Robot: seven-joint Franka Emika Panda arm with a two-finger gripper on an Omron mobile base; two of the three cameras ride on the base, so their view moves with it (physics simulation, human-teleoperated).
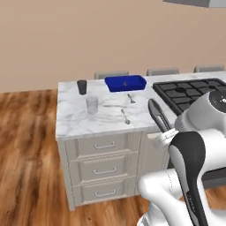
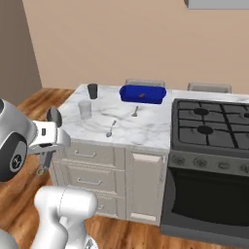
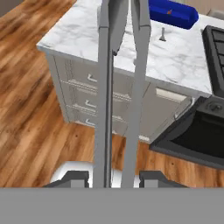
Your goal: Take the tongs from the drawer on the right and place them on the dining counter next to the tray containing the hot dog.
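Dark-grey metal: the tongs were clenched in the tool, their two narrow arms rising up the middle of the hand view from between the finger tips.
Tongs' place: held in the air in front of the cabinet fronts, reaching up past the desk's edge in the hand view; at centre right of the left base view they stuck up beside the arm's wrist.
Long axis: it ran along the tool's own line, from the grasped end at the bottom of the hand view toward the top.
Pointing: the free ends aimed up and ahead at the dining counter and, beyond, the tray.
Tray: blue, at the desk's far edge, a small reddish hot dog inside it.
Step in hand, as I judged: carrying the tongs over to the desk.
Doing it well: lift enough to clear the marble edge, swing the long axis flat before lowering, and land beside the tray, steering off the fork, the spoon and the glass.
Drawers: all looked shut.
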